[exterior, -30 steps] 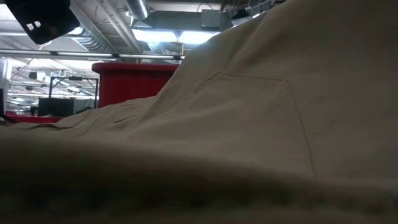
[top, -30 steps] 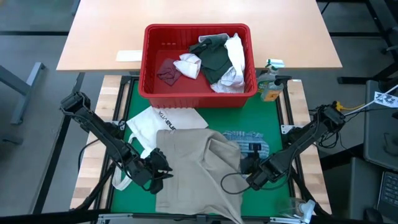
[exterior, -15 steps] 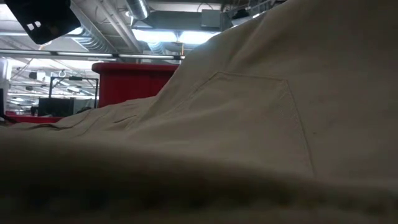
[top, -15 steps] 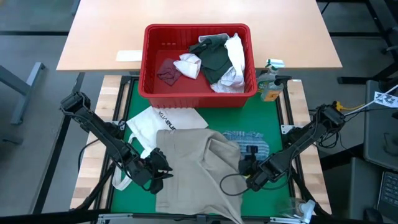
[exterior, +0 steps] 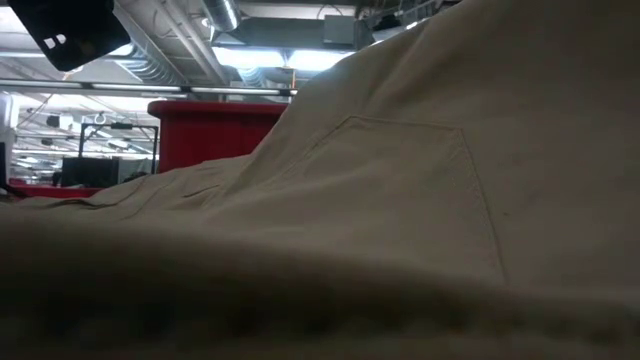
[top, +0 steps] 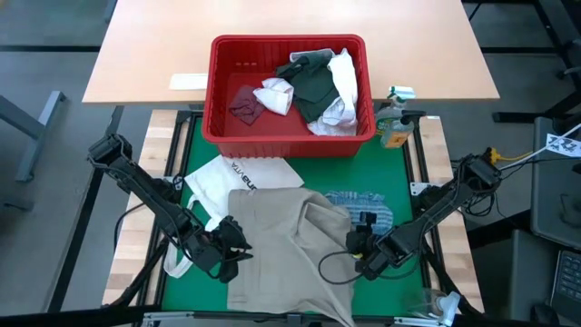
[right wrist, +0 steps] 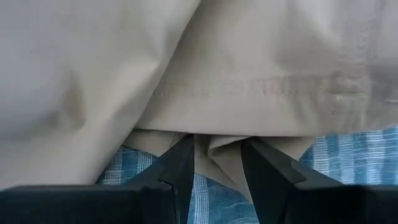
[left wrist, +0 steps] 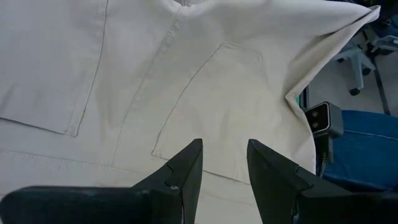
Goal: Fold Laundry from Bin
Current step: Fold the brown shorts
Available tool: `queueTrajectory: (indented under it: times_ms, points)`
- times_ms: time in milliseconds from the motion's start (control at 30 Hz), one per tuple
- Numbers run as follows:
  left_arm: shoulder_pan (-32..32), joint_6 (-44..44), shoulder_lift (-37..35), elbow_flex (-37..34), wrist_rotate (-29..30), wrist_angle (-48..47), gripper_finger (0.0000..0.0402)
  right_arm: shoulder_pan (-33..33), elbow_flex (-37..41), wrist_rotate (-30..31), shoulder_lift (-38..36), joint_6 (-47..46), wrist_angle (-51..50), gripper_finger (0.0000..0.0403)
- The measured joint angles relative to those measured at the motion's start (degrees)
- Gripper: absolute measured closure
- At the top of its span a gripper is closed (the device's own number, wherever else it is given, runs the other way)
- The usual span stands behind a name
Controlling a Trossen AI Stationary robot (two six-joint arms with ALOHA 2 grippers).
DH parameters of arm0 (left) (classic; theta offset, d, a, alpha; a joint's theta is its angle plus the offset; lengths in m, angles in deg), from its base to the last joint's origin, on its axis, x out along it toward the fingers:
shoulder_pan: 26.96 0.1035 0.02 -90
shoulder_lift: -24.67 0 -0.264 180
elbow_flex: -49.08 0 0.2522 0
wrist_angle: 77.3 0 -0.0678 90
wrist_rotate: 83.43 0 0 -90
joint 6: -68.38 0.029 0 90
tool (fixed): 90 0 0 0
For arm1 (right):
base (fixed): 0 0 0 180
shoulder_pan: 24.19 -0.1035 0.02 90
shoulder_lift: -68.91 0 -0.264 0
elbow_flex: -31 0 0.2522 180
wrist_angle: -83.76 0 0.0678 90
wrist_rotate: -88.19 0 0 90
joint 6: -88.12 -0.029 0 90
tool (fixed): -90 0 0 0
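Observation:
A tan shirt (top: 286,250) lies spread on the green mat (top: 399,182) and fills the low view (exterior: 400,200). Its right part covers a blue-striped cloth (top: 368,204). My left gripper (top: 238,247) stands open at the shirt's left edge, its fingers over the pocket area (left wrist: 211,99). At the shirt's right edge my right gripper (top: 356,251) is open, pointing steeply down. A tan fold (right wrist: 214,158) stands between its fingers, over the blue-striped cloth (right wrist: 348,162). The red bin (top: 289,86) at the far side holds more laundry (top: 318,82). My right gripper has a small fold of the shirt's right edge (right wrist: 214,155) between its two fingers, which come from above, slanting from the table's right. I cannot tell whether the fingers touch it. The shirt lies on the table and on the blue-striped cloth.
A white tote bag (top: 238,174) lies partly under the shirt's far left corner, one strap (top: 172,263) trailing near my left arm. A bottle (top: 395,127) stands right of the bin. A paper slip (top: 188,82) lies on the wooden table behind.
My right gripper has sunk a little toward the shirt's right edge and tipped steeper, edging slightly toward the table's left. The shirt has stayed where it was.

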Motion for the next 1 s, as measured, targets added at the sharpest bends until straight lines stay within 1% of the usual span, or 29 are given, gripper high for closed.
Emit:
queueTrajectory:
  times_ms: [67,167,267,400,433,467,567,700,767,867,933,1000]
  points:
    - [0.0,0.0,0.0,0.0,0.0,0.0,0.028,0.0,0.0,0.7,1.1,-0.2,0.1,0.0269]
    - [0.0,0.0,0.0,0.0,0.0,0.0,0.028,0.0,0.0,3.9,2.0,-0.3,0.4,0.0281]
    - [0.0,0.0,0.0,0.0,0.0,0.0,0.028,0.0,0.0,6.5,2.1,-0.3,0.6,0.0316]
    - [0.0,-0.1,0.0,0.0,0.0,0.0,0.028,0.0,-0.1,8.1,1.8,-0.3,0.3,0.0387]
    - [0.0,-0.1,0.0,0.0,0.0,0.0,0.028,0.0,-0.4,8.1,1.6,-0.3,-0.7,0.0394]
    - [0.0,-0.1,0.0,0.0,0.0,0.0,0.028,0.0,-1.1,8.6,1.4,-0.4,-2.1,0.0393]
    - [0.0,-0.1,0.0,0.0,0.1,0.0,0.028,0.0,-4.5,11.7,0.4,-3.1,-10.0,0.0385]
    - [0.0,-0.1,0.0,0.0,0.3,0.0,0.028,0.0,-9.8,17.5,-1.0,-8.7,-25.5,0.0398]
    - [0.0,-0.1,0.0,0.0,0.7,0.0,0.028,0.0,-11.9,20.4,-1.5,-14.0,-33.5,0.0395]
    - [0.0,-0.1,0.0,0.0,1.6,0.0,0.028,0.0,-13.5,24.1,-2.1,-24.5,-44.4,0.0398]
    - [0.0,-0.1,0.0,0.0,2.4,0.0,0.028,0.0,-13.7,24.6,-2.8,-30.8,-49.7,0.04]
    - [0.0,-0.1,0.0,0.0,3.6,-0.1,0.028,0.0,-13.0,24.4,-3.6,-35.1,-51.3,0.0397]
